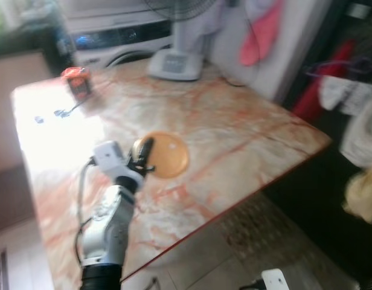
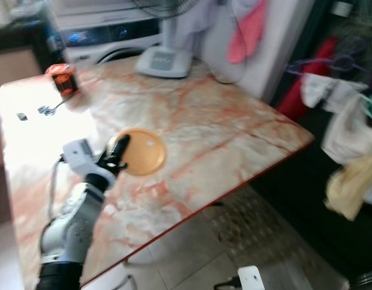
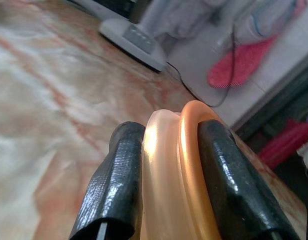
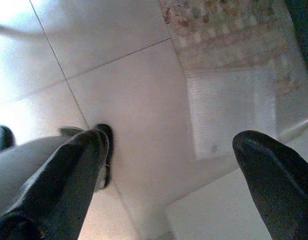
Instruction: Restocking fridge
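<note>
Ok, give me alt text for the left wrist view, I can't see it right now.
The left gripper is shut on the rim of an orange plate, one black finger on each side of its edge. Behind lies a marbled pink table with a white fan base and a pink cloth hanging beyond it, all blurred.

The left gripper (image 2: 118,149) grips an orange plate (image 2: 141,152) over the marble table (image 2: 222,133).

Home laundry or utility corner: marble-patterned table (image 1: 234,139), washer (image 1: 119,39) at 11 o'clock, fan base (image 1: 174,63) at 12, hanging clothes (image 2: 340,103) at 2–3 o'clock, tiled floor (image 4: 119,75).
</note>
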Tool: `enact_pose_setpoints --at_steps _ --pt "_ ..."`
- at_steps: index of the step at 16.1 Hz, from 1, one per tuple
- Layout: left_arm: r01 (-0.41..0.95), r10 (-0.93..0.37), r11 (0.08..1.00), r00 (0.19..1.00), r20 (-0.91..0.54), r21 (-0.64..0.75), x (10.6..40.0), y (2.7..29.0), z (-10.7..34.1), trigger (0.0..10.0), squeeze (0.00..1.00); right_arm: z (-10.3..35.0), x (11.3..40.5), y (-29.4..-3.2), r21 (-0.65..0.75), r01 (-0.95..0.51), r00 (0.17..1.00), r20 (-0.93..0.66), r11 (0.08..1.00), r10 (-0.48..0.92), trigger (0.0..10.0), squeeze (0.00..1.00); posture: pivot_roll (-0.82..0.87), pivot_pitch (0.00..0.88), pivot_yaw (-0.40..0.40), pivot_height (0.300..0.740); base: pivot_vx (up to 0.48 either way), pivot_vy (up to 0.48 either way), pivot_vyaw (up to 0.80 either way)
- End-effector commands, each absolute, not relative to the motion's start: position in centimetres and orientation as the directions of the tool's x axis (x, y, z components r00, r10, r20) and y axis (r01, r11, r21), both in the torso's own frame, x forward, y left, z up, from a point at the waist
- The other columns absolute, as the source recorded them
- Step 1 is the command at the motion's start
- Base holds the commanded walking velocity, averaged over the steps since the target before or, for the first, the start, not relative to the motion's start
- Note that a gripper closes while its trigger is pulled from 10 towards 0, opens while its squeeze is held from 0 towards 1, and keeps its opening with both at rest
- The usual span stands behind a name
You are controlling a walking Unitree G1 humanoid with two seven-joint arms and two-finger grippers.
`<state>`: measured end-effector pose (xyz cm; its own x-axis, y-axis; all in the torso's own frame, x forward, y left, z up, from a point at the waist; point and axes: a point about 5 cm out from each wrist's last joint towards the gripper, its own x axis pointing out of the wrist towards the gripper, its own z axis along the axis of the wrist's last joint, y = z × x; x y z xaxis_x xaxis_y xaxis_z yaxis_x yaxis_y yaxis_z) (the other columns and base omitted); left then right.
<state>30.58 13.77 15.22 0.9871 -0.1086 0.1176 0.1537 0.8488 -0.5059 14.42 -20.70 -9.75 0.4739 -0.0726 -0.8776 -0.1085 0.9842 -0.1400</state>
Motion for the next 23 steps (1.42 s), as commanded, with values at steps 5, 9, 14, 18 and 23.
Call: enact_pose_setpoints --at_steps 5,9,14,18,23 --pt "0.201 -0.158 0.839 0.979 0.127 -0.505 30.63 12.63 15.48 10.0 0.00 -9.94 13.78 -21.04 -0.144 -0.105 0.453 -0.888 0.984 -0.082 10.0 0.00 -0.07 0.000 -0.026 0.740 0.000 0.000 -0.80" --pt "0.206 -0.164 0.839 0.978 0.127 -0.504 30.62 12.49 15.50 10.0 0.00 -9.93 13.80 -21.08 -0.144 -0.105 0.453 -0.888 0.984 -0.082 10.0 0.00 -0.07 0.000 -0.026 0.740 0.000 0.000 -0.80" --pt "0.206 -0.171 0.845 0.978 0.116 -0.493 30.54 12.51 15.29 10.0 0.00 -9.93 13.81 -21.07 -0.142 -0.107 0.452 -0.889 0.984 -0.079 10.0 0.00 -0.07 0.000 -0.026 0.740 0.000 0.000 -0.80" --pt "0.220 -0.192 0.843 0.975 0.109 -0.491 30.48 12.22 15.16 10.0 0.00 -9.94 13.79 -21.05 -0.141 -0.107 0.450 -0.889 0.984 -0.078 10.0 0.00 -0.07 0.000 -0.024 0.740 0.000 0.000 -0.80" --pt "0.231 -0.207 0.841 0.973 0.104 -0.489 30.48 12.06 15.12 10.0 0.00 -9.93 13.84 -21.02 -0.140 -0.108 0.451 -0.889 0.984 -0.078 10.0 0.00 -0.07 0.000 -0.023 0.740 0.000 0.000 -0.80"
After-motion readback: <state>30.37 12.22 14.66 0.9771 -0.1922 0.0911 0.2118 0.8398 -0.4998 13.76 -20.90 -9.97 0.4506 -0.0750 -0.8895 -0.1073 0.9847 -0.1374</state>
